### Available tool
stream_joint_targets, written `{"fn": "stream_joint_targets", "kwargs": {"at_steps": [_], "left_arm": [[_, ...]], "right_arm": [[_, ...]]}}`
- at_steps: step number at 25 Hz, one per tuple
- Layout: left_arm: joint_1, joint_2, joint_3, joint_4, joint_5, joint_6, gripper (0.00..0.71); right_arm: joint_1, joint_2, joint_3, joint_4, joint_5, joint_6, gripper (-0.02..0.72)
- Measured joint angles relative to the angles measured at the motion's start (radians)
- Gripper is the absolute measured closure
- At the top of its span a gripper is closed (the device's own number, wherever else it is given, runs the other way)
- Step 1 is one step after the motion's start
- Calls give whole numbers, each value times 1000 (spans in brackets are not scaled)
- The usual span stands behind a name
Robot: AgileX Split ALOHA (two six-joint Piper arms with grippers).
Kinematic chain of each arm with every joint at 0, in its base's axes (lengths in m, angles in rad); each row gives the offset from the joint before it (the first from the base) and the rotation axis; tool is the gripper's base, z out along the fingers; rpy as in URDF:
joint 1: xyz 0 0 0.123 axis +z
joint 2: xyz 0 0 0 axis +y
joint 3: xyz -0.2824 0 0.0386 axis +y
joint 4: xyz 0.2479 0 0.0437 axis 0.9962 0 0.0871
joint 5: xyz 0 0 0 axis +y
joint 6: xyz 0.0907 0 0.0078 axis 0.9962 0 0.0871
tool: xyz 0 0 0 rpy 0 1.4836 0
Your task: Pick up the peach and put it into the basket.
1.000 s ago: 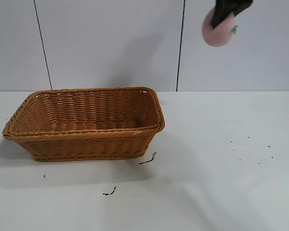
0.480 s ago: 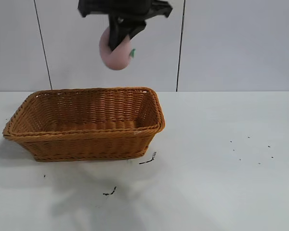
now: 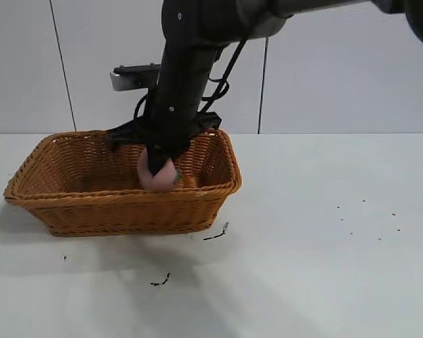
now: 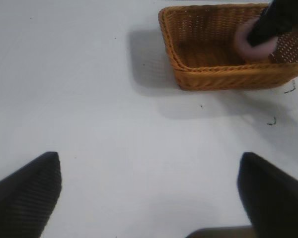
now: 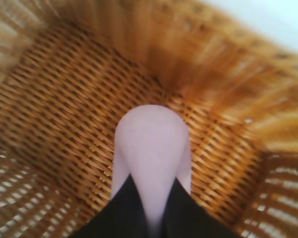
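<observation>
Now the right gripper (image 3: 160, 169) is clenched on the peach (image 3: 157, 177), holding it inside the wicker basket (image 3: 70, 201) near its right end, above the woven floor. Releasing from this height could let the peach roll or bounce against the wall. Meanwhile the left gripper (image 4: 149, 191) hovers spread wide over bare tabletop (image 4: 89, 99).

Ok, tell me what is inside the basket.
Inside the basket: the peach, clamped by the right gripper near its right end. Bare wicker floor elsewhere. The near wall hides whether the peach touches bottom.
</observation>
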Motion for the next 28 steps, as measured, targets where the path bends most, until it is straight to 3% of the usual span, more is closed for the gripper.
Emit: {"fn": "stream_joint_targets", "kwargs": {"at_steps": [3,8,14,19,28], "left_arm": [[0,0,0,0,0,0,17],[0,0,0,0,0,0,17],[0,0,0,0,0,0,17],[0,0,0,0,0,0,17],[0,0,0,0,0,0,17]], "right_arm": [[0,0,-70,-1,62,-4,33],[0,-3,-252,-14,199,-7,16],[-38,-47,-291,-45,240,-6,12],[-170,-47,-291,-52,289,-2,8],[-471,-47,-291,-63,292,1,8]]}}
